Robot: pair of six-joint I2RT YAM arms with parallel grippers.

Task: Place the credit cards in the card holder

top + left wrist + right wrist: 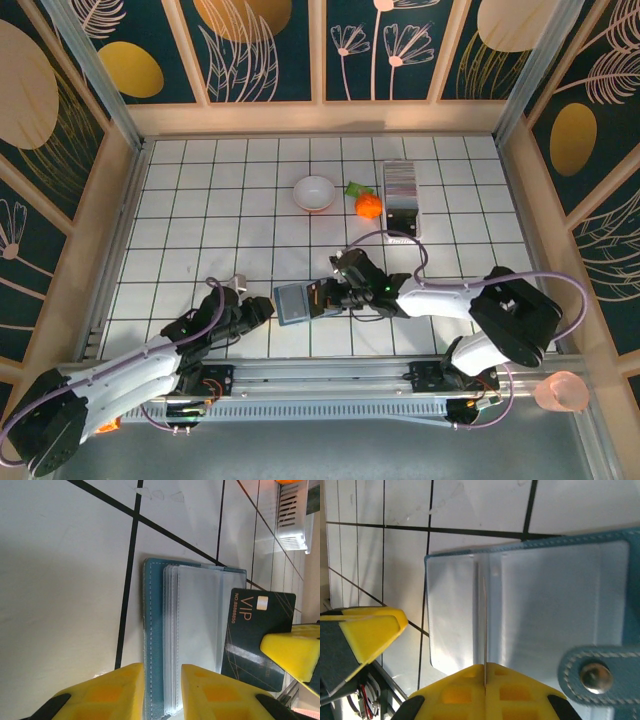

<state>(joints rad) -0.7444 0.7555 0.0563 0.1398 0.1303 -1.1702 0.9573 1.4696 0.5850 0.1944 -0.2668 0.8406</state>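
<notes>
Fingertips of the right gripper (485,672) are pressing together on a dark credit card (257,630). They are holding it edge-on so its leading edge is pointing away from them, toward the clear sleeves (540,595) of the open card holder (600,537), probably to line it up with a pocket mouth. The left gripper (162,672) is sitting with its fingers narrowly apart and the holder's near edge lying in the gap, likely to steady it. Whether they are pinching it cannot be told. Well beyond both grippers, the other credit cards (403,183) are lying in the white basket.
</notes>
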